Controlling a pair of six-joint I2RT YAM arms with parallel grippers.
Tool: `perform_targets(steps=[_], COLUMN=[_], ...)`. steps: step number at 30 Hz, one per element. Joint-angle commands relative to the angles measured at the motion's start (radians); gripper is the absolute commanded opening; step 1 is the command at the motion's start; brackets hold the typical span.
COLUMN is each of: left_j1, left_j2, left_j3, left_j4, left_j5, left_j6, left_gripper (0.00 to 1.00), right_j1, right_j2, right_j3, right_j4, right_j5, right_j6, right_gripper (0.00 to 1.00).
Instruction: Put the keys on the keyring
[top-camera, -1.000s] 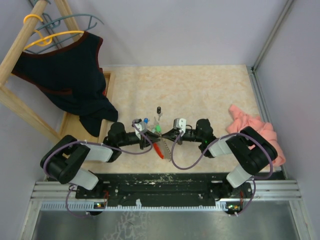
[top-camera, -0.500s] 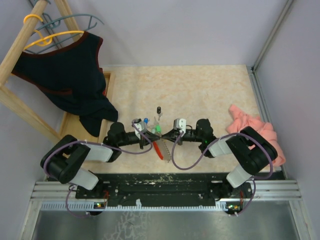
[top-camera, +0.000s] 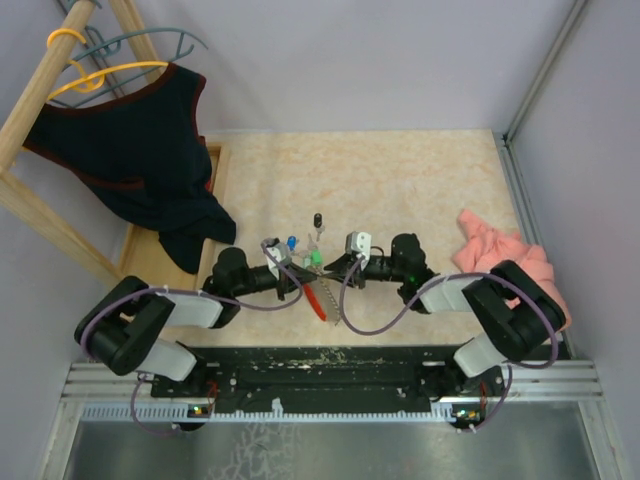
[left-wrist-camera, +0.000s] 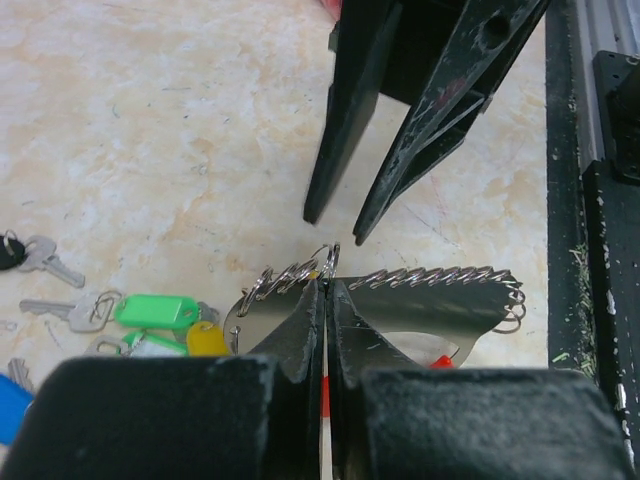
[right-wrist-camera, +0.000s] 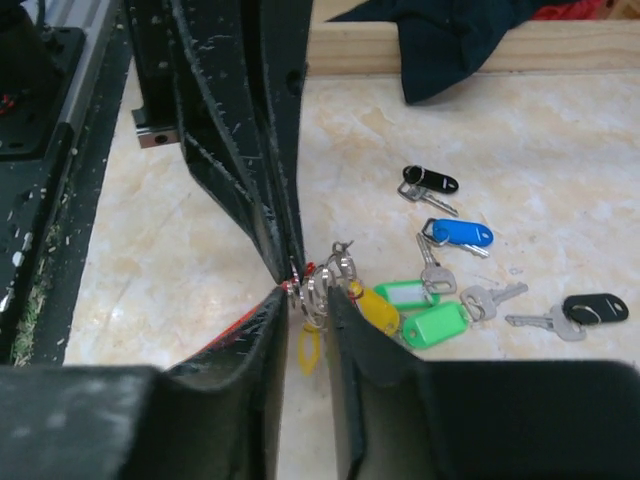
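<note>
The keyring (left-wrist-camera: 430, 300), a grey toothed strip strung with small wire rings plus a red band (top-camera: 318, 300), lies low between both arms. My left gripper (left-wrist-camera: 327, 283) is shut on the strip's top edge. My right gripper (right-wrist-camera: 308, 292) faces it with its jaws a little apart, and a bunch of wire rings and a yellow loop (right-wrist-camera: 308, 350) sit in the gap. Keys lie beside it on the table: yellow (right-wrist-camera: 375, 308), green (right-wrist-camera: 435, 325), blue (right-wrist-camera: 462, 233) and black (right-wrist-camera: 430, 180) tags. In the top view the grippers meet near the green keys (top-camera: 315, 258).
A dark garment (top-camera: 130, 150) hangs on a wooden rack with hangers at the back left, its hem reaching the table. A pink cloth (top-camera: 505, 265) lies at the right edge. A metal rail (top-camera: 330, 370) runs along the near edge behind the arm bases.
My left gripper has closed onto the keyring strip. My right gripper's jaws have parted slightly. Both grippers have stayed almost in place.
</note>
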Motion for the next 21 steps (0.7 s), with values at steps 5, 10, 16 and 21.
perform_targets(steps=[5, 10, 16, 21], left_j1=[0.014, 0.023, 0.025, 0.025], left_j2=[-0.12, -0.218, -0.35, -0.449], left_j3=[-0.058, -0.098, -0.19, -0.233], left_j4=[-0.072, -0.154, -0.121, -0.144], left_j5=[-0.158, -0.276, -0.369, -0.452], left_j6=[-0.059, -0.093, -0.13, -0.121], left_gripper=[0.0, 0.0, 0.0, 0.0], right_j1=[0.0, 0.0, 0.032, 0.077], right_j2=[-0.102, -0.107, 0.001, 0.116], right_j3=[0.155, 0.189, 0.31, 0.406], right_j4=[-0.376, -0.448, -0.616, -0.617], right_j5=[0.15, 0.354, 0.504, 0.592], right_j6=[-0.033, 0.001, -0.02, 0.024], right_gripper=[0.39, 0.46, 0.46, 0.47])
